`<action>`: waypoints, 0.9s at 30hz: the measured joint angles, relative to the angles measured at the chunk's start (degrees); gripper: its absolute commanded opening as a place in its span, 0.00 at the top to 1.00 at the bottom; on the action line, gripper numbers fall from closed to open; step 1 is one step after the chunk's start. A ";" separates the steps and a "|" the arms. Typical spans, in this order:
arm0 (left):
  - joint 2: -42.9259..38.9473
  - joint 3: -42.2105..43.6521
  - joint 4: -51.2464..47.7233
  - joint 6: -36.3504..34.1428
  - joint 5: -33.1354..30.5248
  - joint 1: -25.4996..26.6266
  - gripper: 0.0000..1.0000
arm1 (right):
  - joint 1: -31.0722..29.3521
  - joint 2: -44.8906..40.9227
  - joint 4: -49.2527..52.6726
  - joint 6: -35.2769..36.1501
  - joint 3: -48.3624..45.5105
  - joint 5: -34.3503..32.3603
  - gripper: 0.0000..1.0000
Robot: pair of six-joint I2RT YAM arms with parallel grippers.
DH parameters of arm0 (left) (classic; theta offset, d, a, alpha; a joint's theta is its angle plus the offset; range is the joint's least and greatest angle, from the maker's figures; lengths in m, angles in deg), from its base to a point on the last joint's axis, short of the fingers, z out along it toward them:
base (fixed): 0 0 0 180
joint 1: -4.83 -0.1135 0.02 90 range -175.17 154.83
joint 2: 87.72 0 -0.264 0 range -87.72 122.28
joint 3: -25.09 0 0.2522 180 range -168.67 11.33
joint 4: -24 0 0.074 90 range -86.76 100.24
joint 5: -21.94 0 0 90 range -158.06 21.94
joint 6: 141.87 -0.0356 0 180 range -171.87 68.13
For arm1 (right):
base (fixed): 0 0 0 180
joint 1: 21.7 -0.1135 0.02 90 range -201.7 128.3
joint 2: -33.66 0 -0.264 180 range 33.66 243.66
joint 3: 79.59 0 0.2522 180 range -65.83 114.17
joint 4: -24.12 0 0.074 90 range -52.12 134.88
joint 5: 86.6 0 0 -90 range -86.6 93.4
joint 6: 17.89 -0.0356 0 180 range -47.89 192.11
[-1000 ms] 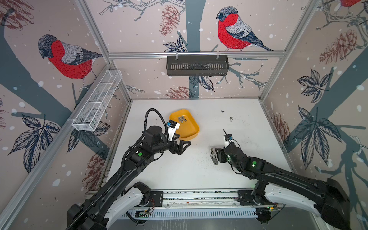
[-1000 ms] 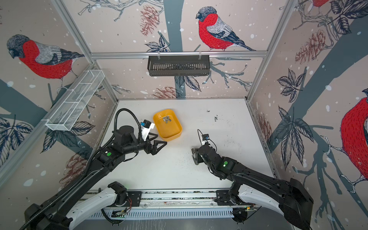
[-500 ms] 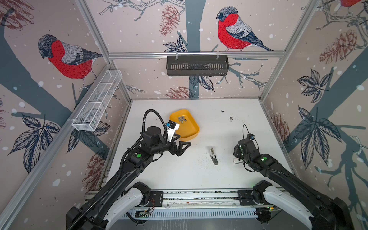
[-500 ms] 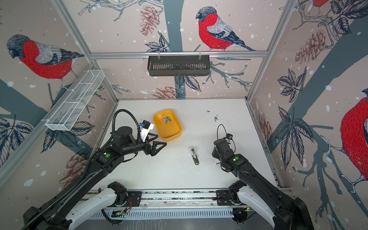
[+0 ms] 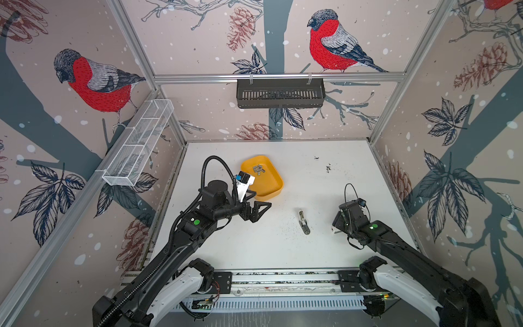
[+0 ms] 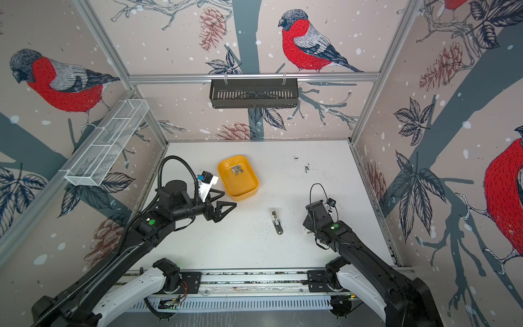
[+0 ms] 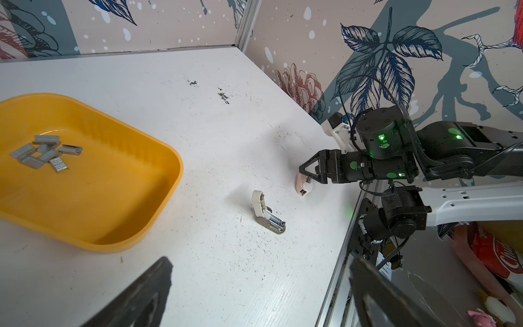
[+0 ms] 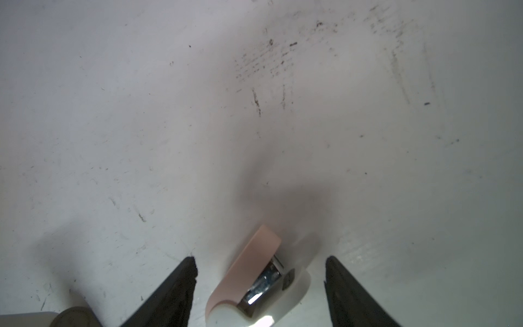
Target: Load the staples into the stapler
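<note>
Table: right arm over pink stapler.

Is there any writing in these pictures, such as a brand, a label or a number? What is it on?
"Chi": white letters on a red packet lying below the table edge, seen in the left wrist view. The rest of the word is cut off by the edge of the picture.
Nothing else can be read. No print shows on the stapler, the staples or the yellow tray.
</note>
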 measured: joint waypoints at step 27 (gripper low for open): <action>-0.17 0.28 0.11 -0.04 -0.07 -0.07 0.02 | 0.42 11.34 -15.74 5.09 1.01 5.35 0.59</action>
